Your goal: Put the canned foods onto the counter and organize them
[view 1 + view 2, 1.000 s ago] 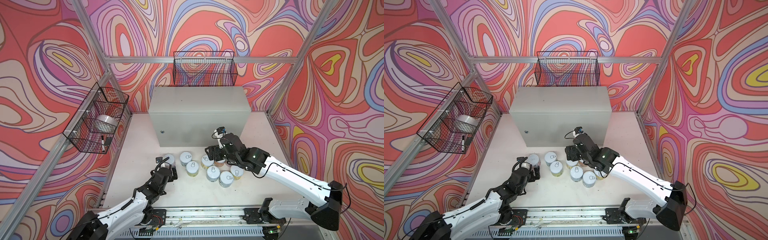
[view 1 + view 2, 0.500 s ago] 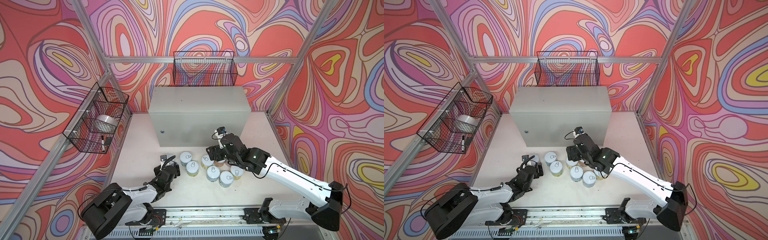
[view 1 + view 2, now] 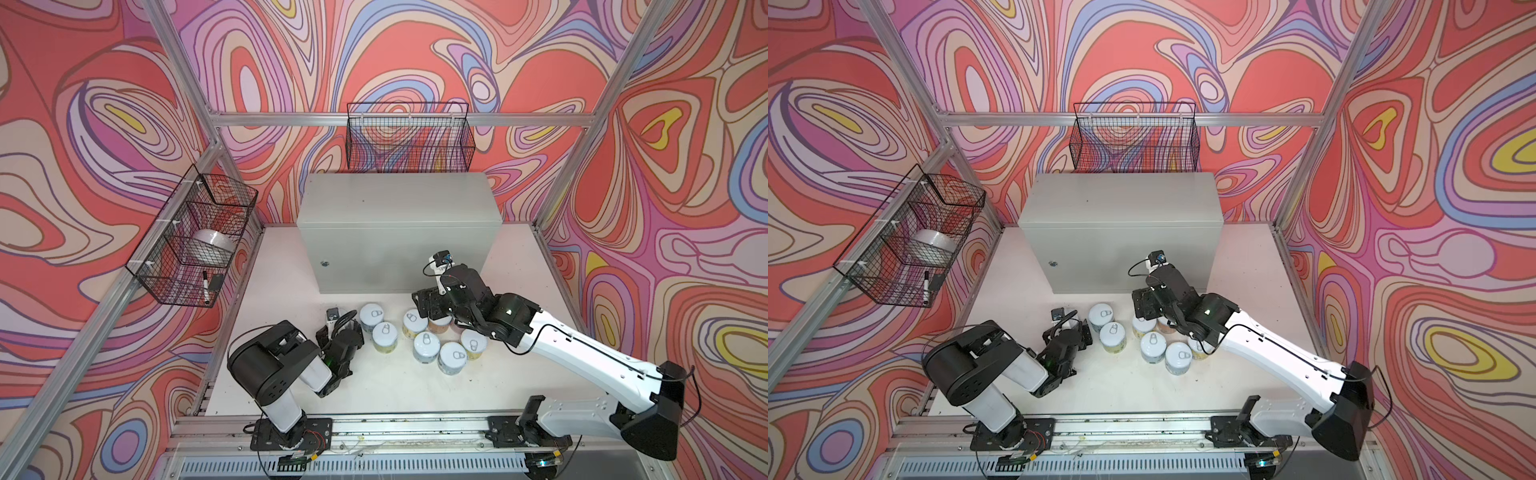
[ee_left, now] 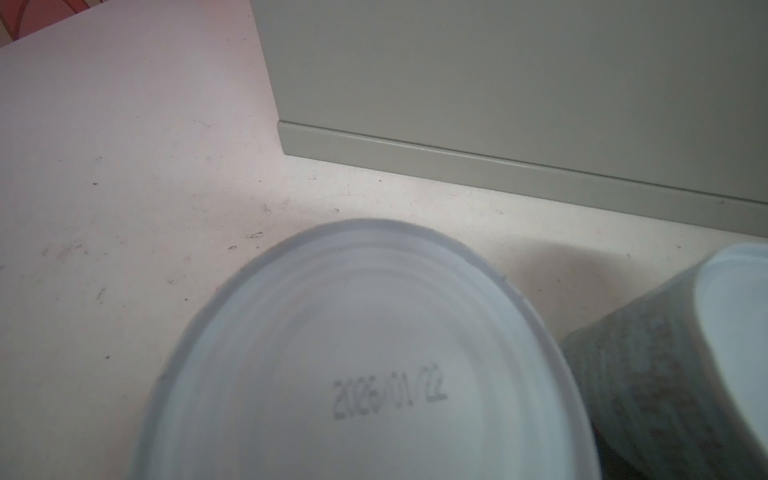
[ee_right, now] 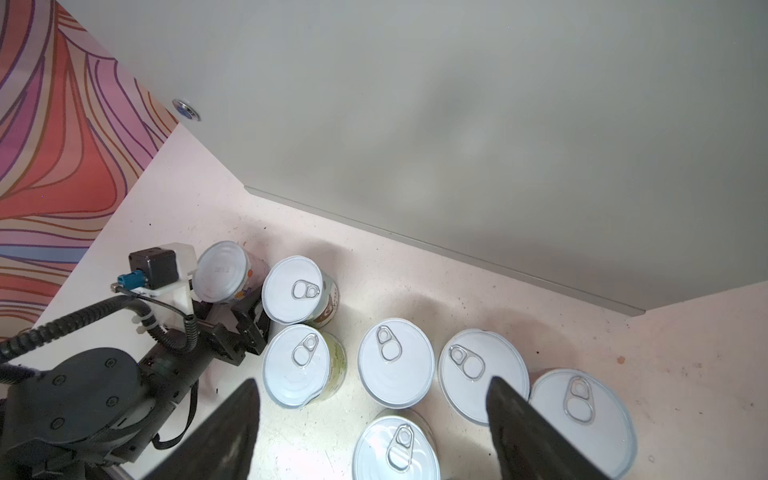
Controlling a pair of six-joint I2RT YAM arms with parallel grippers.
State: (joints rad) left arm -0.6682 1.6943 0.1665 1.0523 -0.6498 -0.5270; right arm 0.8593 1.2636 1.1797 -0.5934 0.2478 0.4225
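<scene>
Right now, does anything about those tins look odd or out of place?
Yes: the can at the left gripper is upside down. It shows a plain ribbed end with a printed date, while the neighbouring cans show pull-tabs. It stands flat on the counter, like the others.
</scene>
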